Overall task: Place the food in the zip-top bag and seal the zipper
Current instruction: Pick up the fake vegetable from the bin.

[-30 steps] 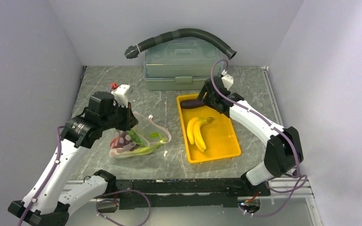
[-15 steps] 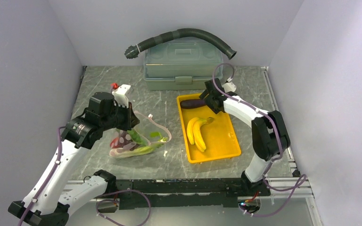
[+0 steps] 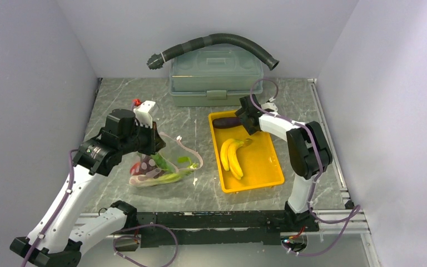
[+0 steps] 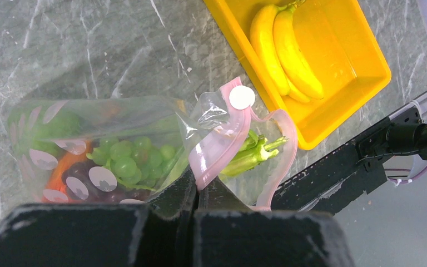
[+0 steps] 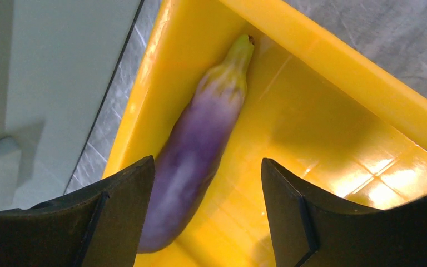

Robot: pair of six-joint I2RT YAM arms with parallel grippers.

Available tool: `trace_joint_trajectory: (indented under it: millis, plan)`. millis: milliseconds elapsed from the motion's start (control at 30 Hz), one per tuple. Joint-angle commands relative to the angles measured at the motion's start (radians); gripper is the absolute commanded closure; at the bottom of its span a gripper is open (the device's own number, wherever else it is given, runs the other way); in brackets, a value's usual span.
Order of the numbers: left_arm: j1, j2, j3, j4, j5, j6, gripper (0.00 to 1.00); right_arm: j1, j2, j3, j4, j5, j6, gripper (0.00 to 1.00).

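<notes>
Purple toy eggplant (image 5: 195, 142) lies in the yellow rectangular tray's (image 3: 254, 186) far left corner, right gripper (image 5: 205, 167) spread wide over it. Left gripper (image 4: 195, 190) clamps the clear dotted zip-top bag's (image 4: 105, 119) pink zipper (image 4: 218, 149)

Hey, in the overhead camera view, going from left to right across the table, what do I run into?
Clear pink-dotted zip-top bag of toy produce → bunch of yellow bananas → black elbow of the right arm. The purple eggplant and yellow tray overlap the bananas, so I've skipped them.
</notes>
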Motion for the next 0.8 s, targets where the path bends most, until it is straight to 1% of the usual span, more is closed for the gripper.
trace_joint_trajectory:
  millis: [0,400,500,567,633,767]
  plan:
    - [-0.003,-0.017,0.005,0.039,0.002,0.026,1.0,-0.011,0.033,0.042,0.06,0.02,0.064,0.27]
    - [-0.002,-0.016,0.015,0.029,-0.014,0.035,1.0,-0.021,0.121,0.075,0.062,0.018,0.125,0.29]
    - [-0.001,-0.015,0.02,0.024,-0.013,0.036,1.0,-0.024,0.135,0.07,0.07,0.014,0.138,0.32]
    - [-0.002,-0.015,0.022,0.021,-0.012,0.035,1.0,-0.027,0.141,0.062,0.076,0.014,0.143,0.35]
    - [-0.002,-0.017,0.022,0.02,-0.01,0.033,1.0,-0.029,0.139,0.048,0.083,0.018,0.146,0.42]
    - [-0.002,-0.019,0.022,0.015,-0.012,0.034,1.0,-0.036,0.122,0.015,0.089,0.029,0.155,0.61]
